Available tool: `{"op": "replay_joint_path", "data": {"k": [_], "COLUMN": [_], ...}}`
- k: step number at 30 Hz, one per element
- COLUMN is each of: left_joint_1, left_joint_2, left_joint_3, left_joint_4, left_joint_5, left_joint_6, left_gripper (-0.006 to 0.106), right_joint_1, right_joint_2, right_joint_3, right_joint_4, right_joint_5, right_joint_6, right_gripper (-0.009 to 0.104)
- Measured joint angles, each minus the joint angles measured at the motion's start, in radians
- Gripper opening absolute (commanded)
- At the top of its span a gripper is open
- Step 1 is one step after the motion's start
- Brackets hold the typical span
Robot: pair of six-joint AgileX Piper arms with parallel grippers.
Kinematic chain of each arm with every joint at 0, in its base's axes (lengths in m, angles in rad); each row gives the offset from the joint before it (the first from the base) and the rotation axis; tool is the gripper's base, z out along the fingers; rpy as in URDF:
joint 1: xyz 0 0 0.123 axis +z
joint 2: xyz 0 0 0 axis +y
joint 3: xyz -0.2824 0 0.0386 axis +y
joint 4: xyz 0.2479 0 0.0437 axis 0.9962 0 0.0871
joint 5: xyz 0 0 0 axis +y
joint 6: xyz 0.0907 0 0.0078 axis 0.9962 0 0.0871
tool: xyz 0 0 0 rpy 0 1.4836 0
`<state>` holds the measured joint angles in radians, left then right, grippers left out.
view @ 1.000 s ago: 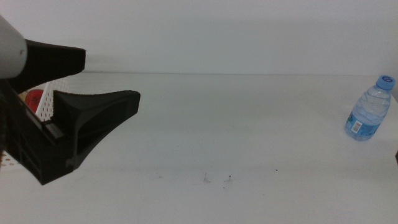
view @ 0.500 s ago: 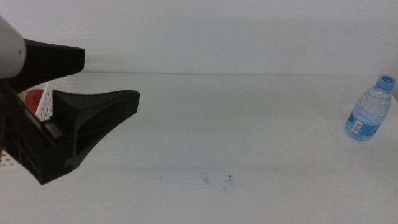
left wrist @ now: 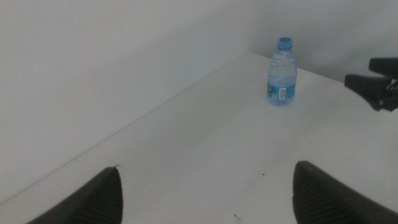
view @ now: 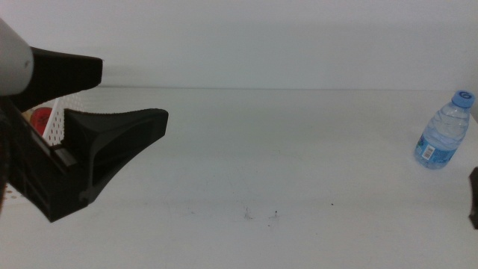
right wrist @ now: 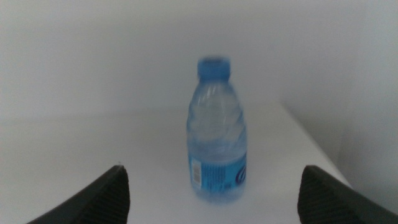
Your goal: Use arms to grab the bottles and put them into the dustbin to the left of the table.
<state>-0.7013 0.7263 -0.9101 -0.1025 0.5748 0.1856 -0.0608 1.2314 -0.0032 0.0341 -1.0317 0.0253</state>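
Clear plastic blue-capped water bottle (view: 443, 130) upright on plain white flat tabletop (view: 299, 164), far right, same spot as before. Left gripper (view: 127, 101) unmoved at left edge, jaws spread wide, holding nothing. Newly in middle view: dark sliver of right gripper (view: 473, 199) at right edge, mostly cut off; in wrist view, jaws wide apart, empty, bottle ahead between them. White perforated basket (view: 58, 123) largely hidden behind left gripper; red object (view: 42, 118) inside, indistinct.
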Motion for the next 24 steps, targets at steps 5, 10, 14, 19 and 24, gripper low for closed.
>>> {"op": "replay_joint_path", "data": {"k": [5, 10, 14, 19, 24], "left_joint_1": [0.000, 0.000, 0.000, 0.000, 0.000], "left_joint_2": [0.000, 0.000, 0.000, 0.000, 0.000], "left_joint_3": [0.000, 0.000, 0.000, 0.000, 0.000], "left_joint_4": [0.000, 0.000, 0.000, 0.000, 0.000], "left_joint_5": [0.000, 0.000, 0.000, 0.000, 0.000], "left_joint_6": [0.000, 0.000, 0.000, 0.000, 0.000], "left_gripper": [0.094, 0.094, 0.094, 0.094, 0.094], "right_joint_1": [0.000, 0.000, 0.000, 0.000, 0.000], "right_joint_2": [0.127, 0.232, 0.301, 0.399, 0.492], "right_joint_3": [-0.008, -0.088, -0.172, -0.265, -0.345], "right_joint_4": [-0.025, -0.034, -0.034, -0.025, 0.020], "right_joint_5": [-0.035, -0.036, -0.047, -0.050, -0.050], "right_joint_6": [-0.018, -0.042, -0.062, -0.088, -0.118], "right_gripper": [0.093, 0.093, 0.093, 0.093, 0.093]}}
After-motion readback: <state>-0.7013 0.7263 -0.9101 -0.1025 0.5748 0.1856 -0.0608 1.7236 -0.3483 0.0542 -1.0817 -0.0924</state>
